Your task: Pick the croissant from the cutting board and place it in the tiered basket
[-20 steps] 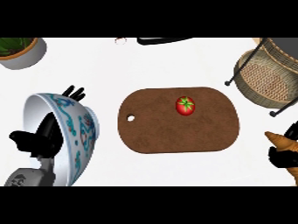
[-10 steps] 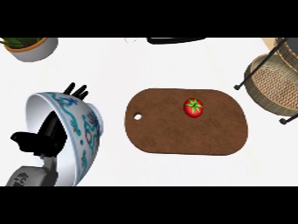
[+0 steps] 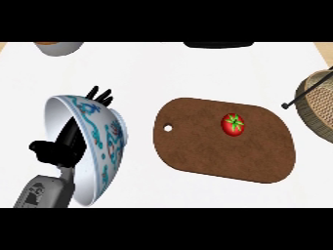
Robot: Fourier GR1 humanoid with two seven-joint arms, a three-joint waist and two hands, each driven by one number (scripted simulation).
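No croissant shows anywhere, and the right robot hand is out of view. The left robot hand (image 3: 57,149) is half hidden inside a tilted blue-patterned ceramic bowl (image 3: 100,141), fingers straight. A red tomato (image 3: 234,124) sits on the brown oval wooden cutting board (image 3: 219,146); the wicker tiered basket (image 3: 327,105) is cut off at right.

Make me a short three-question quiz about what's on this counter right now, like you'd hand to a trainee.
1. True or false: a croissant lies on the cutting board.
2. Which hand shows in the view, and what is it next to?
A. The left hand, inside the tilted patterned bowl
B. The right hand, on the board
C. Both hands, above the basket
3. Fill in: the wicker tiered basket stands to the ___ of the cutting board.

Key
1. False: only a tomato lies on it, and no croissant is in view.
2. A. Its fingers poke out over the bowl's upper rim.
3. Right, partly cut off by the view's edge.
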